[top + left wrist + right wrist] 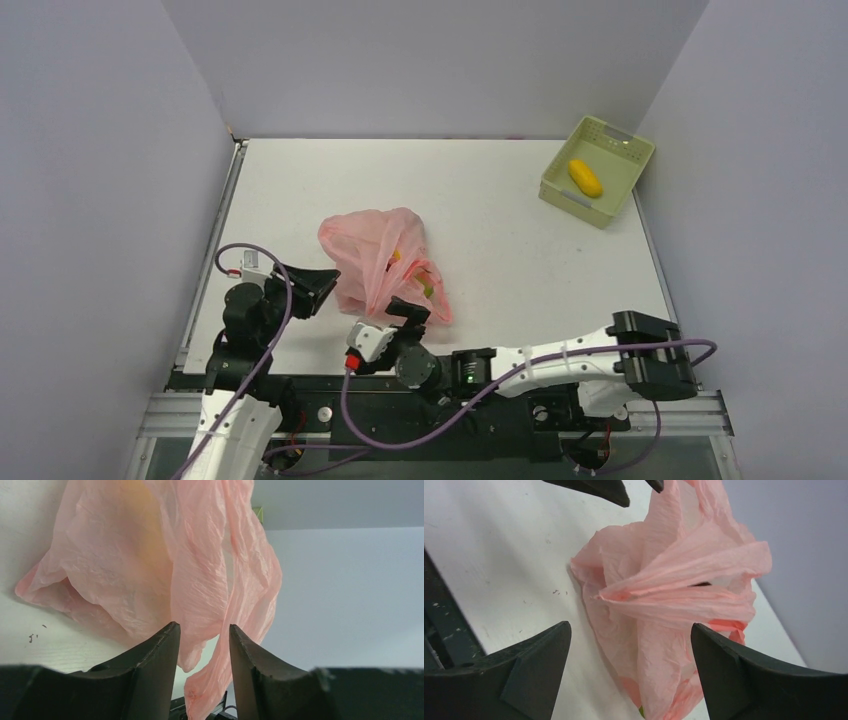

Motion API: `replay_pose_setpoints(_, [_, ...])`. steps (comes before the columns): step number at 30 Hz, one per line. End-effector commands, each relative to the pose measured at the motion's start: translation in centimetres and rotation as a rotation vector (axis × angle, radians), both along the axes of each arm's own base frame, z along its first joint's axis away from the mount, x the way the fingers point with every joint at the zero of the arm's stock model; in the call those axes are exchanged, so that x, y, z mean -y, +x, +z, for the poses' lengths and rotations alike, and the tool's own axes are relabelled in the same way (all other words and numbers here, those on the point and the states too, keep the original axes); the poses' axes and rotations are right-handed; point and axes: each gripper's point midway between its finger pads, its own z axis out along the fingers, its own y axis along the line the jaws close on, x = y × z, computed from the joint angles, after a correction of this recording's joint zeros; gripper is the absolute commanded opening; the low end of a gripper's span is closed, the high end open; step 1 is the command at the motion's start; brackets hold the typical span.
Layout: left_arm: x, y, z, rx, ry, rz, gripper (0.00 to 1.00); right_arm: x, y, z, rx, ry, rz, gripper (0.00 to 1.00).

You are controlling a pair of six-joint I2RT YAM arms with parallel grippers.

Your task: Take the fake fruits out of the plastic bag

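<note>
- White tabletop (520, 250) boxed in by pale grey walls (430, 60), top camera first. One glossy yellow-orange oval toy fruit (585, 178) already sits in the pale green slotted basket (612, 128) at the far right corner, so that's one out.
- Same view: the crinkly translucent pink plastic bag (385, 262) is bunched up near the front middle. Yellow and green blobs show through the film, so I'd say most of the job is left.
- The left gripper (328, 280) is right against the bag's left edge. The right gripper (410, 312) is at its near edge.
- Left wrist cam: the fingers (160, 650) stand partway apart with a strip of pink film hanging between them. Honestly can't tell if they're pinching it or not. There's a yellowish tint up top, no clear fruit shape.
- Right wrist cam: jaws spread wide with nothing in them, bag just ahead. Its mouth is folded over itself and only a green sliver (642, 711) peeks out at the bottom. No way to count what's inside.
</note>
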Motion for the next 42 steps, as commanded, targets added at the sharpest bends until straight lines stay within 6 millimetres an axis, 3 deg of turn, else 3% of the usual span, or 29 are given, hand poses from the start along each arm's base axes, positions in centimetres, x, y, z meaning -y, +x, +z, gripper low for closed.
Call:
replay_pose_setpoints(1, [-0.6, -0.7, 1.9, 0.040, 0.028, 0.025, 0.35, -0.4, 2.1, 3.1, 0.211, -0.052, -0.222, 0.86])
replay_pose_setpoints(2, [-0.4, -1.0, 1.7, 0.033, 0.032, 0.008, 0.35, -1.1, 2.4, 3.2, 0.229, -0.045, -0.265, 0.86])
replay_pose_setpoints(4, [-0.2, -1.4, 1.5, 0.033, 0.043, -0.018, 0.38, -0.4, 3.4, 3.8, 0.285, -0.054, -0.400, 0.85])
replay_pose_setpoints(6, [-0.1, -1.7, 1.5, 0.040, 0.062, -0.036, 0.45, 0.7, 4.0, 4.5, 0.310, -0.039, -0.505, 0.74])
replay_pose_setpoints(7, [-0.1, -1.8, 1.5, 0.047, 0.077, -0.043, 0.49, 1.3, 4.1, 4.6, 0.317, -0.046, -0.528, 0.50])
replay_pose_setpoints(9, [0.2, -1.7, 2.0, 0.074, 0.078, -0.062, 0.52, 1.3, 4.1, 5.2, 0.293, 0.017, -0.500, 0.19])
replay_pose_setpoints(10, [0.6, -1.7, 1.7, 0.079, 0.068, -0.085, 0.53, 1.7, 4.1, 5.6, 0.287, -0.007, -0.465, 0.12])
replay_pose_setpoints(11, [1.0, -1.4, 2.6, 0.119, 0.045, -0.099, 0.53, 0.3, 3.8, 5.5, 0.230, 0.062, -0.374, 0.01])
replay_pose_setpoints(14, [1.9, -0.9, 2.3, 0.126, 0.028, -0.138, 0.55, -0.4, 4.1, 6.6, 0.055, 0.160, -0.154, 0.00])
replay_pose_setpoints(15, [2.3, -0.7, 1.7, 0.098, 0.045, -0.153, 0.55, 0.3, 5.2, 6.8, -0.027, 0.207, -0.142, 0.00])
replay_pose_setpoints(16, [2.2, -0.4, 2.0, 0.095, 0.061, -0.138, 0.56, -0.8, 4.5, 7.0, -0.094, 0.237, -0.033, 0.00])
replay_pose_setpoints(17, [2.4, 0.0, 1.3, 0.065, 0.082, -0.134, 0.56, -0.2, 5.3, 7.6, -0.153, 0.286, -0.030, 0.00])
replay_pose_setpoints(20, [4.4, 0.2, 1.7, 0.071, 0.089, -0.166, 0.58, -0.8, 4.5, 8.4, -0.280, 0.366, 0.103, 0.00])
replay_pose_setpoints(21, [4.6, 1.0, 1.7, 0.074, 0.095, -0.142, 0.59, -0.3, 5.4, 8.9, -0.298, 0.401, 0.100, 0.00])
replay_pose_setpoints(24, [6.1, 1.3, 1.4, 0.060, 0.147, -0.143, 0.60, -0.4, 5.1, 10.0, -0.400, 0.487, 0.189, 0.00])
replay_pose_setpoints(28, [6.3, 2.5, 0.9, 0.042, 0.235, -0.086, 0.61, 0.0, 5.6, 10.4, -0.422, 0.507, 0.217, 0.00])
replay_pose_setpoints(36, [7.0, 3.3, 3.7, 0.193, 0.224, -0.073, 0.62, 0.4, 5.7, 10.3, -0.448, 0.515, 0.233, 0.00])
replay_pose_setpoints(42, [7.2, 4.5, 1.3, 0.130, 0.342, -0.092, 0.61, 0.7, 6.3, 11.2, -0.436, 0.547, 0.229, 0.00])
